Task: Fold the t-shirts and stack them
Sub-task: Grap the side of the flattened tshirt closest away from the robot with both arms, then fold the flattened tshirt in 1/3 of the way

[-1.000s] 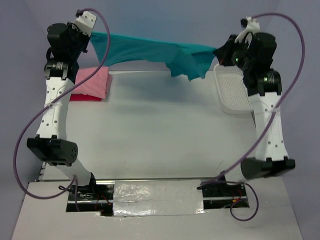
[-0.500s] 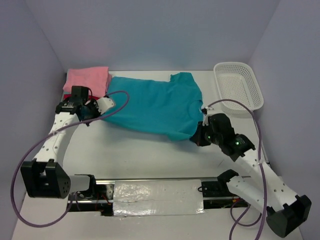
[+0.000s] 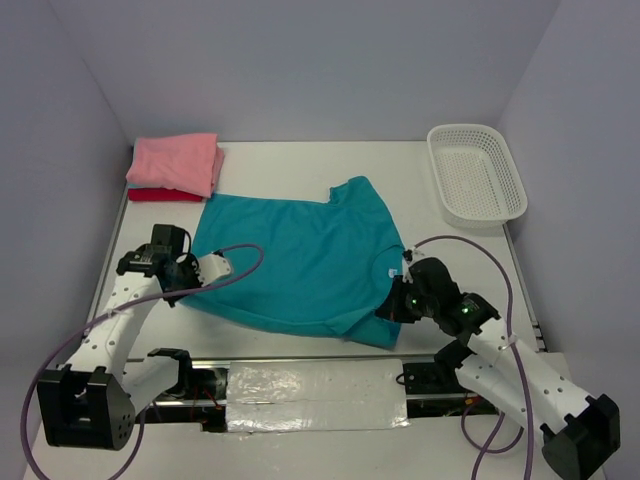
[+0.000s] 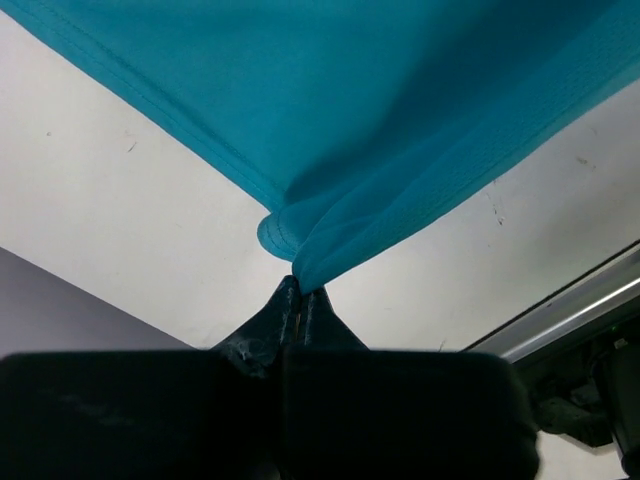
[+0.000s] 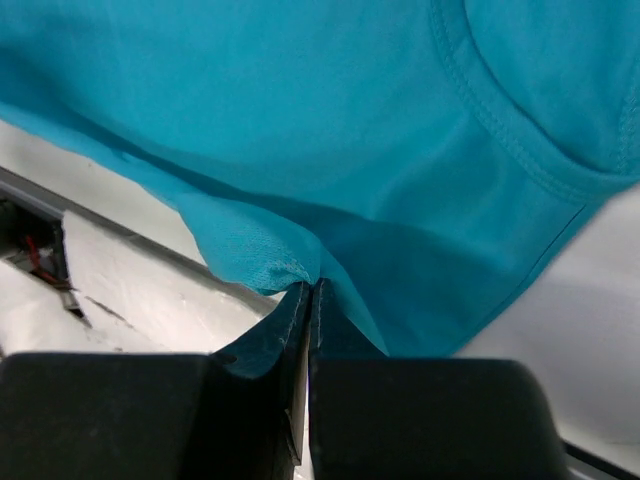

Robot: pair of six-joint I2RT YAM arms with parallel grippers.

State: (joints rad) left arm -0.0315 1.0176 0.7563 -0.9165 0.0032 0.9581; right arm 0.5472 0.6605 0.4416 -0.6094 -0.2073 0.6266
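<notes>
Pinching is seen at both near corners of the teal-blue shirt, which is laid flat on the table, roughly mid-table, w/ its collar turned toward the R side and one sleeve pointing to the far edge. A few soft wrinkles are seen across the cloth.

The L gripper is held low at the shirt's near-left corner. In the L wrist view the jaws are seen pressed together on a bunched bit of hem, and the cloth is drawn up and away from the tips in a small fold. The white tabletop is seen under it.

The R gripper is set at the near-right corner, close to the collar side. In the R wrist view its jaws are likewise shut tight on a small tuck of fabric, w/ the stitched neckband seen above and to the R.

At the far-left corner a folded salmon pink shirt is stacked on a folded crimson red shirt, of which only the near edge is shown. The stack is kept just apart from the teal-blue shirt's far-left corner.

A white lattice basket is placed at the far-right, well apart from the shirts.
</notes>
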